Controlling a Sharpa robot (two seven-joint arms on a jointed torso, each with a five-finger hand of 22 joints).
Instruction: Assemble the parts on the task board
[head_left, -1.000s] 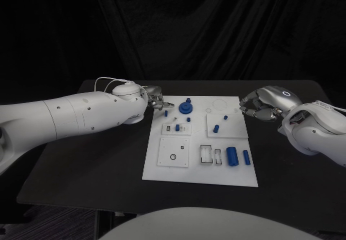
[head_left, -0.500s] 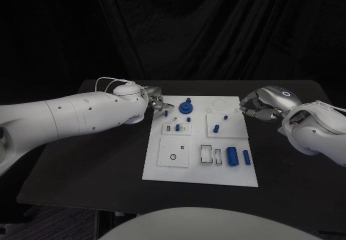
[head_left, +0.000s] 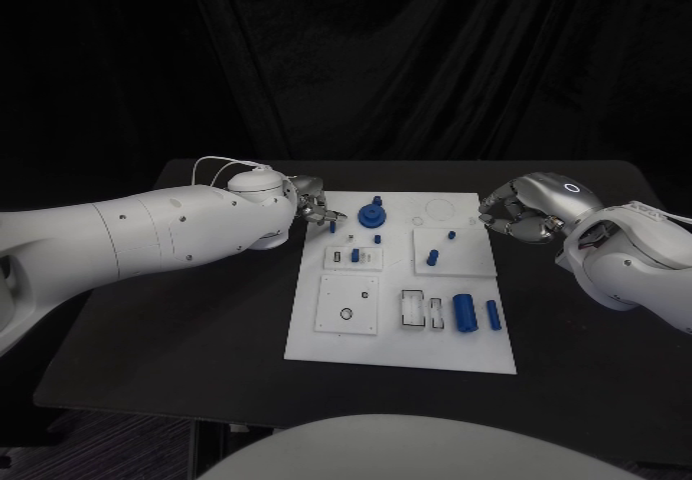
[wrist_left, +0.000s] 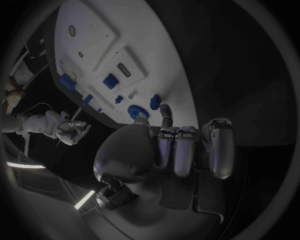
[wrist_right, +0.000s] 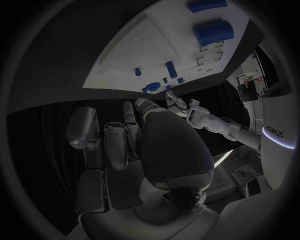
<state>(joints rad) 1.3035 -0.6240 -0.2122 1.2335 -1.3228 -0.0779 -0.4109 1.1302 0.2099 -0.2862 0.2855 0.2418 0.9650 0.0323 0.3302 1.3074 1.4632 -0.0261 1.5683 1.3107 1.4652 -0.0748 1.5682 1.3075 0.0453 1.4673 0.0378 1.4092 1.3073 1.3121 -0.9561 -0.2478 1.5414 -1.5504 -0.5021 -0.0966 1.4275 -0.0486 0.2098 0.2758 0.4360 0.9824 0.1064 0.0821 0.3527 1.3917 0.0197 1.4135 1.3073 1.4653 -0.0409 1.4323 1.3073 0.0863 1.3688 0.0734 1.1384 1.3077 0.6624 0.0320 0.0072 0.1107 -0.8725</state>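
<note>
The white task board (head_left: 325, 340) lies in the middle of the black table. At its far end a blue gear-like part (head_left: 374, 212) stands among small blue pegs (head_left: 378, 239). A thick blue cylinder (head_left: 464, 312) and a thinner one (head_left: 493, 316) lie near its right edge. My left hand (head_left: 315, 205) hovers at the board's far left corner, fingers curled, with nothing seen in them. In the left wrist view its fingertips (wrist_left: 165, 109) end close to the gear (wrist_left: 134, 111) and a peg (wrist_left: 155, 102). My right hand (head_left: 512, 215) sits curled beside the far right edge, holding nothing.
Square white inserts (head_left: 348, 303) with holes and slots lie on the board. Bare black table (head_left: 173, 330) runs along both sides of it. A black curtain closes off the back. The right wrist view shows the board (wrist_right: 156, 50) and my left hand (wrist_right: 181, 106) beyond it.
My left hand's fingertips have sunk slightly at the board's far left corner. The right hand and the parts have not moved.
</note>
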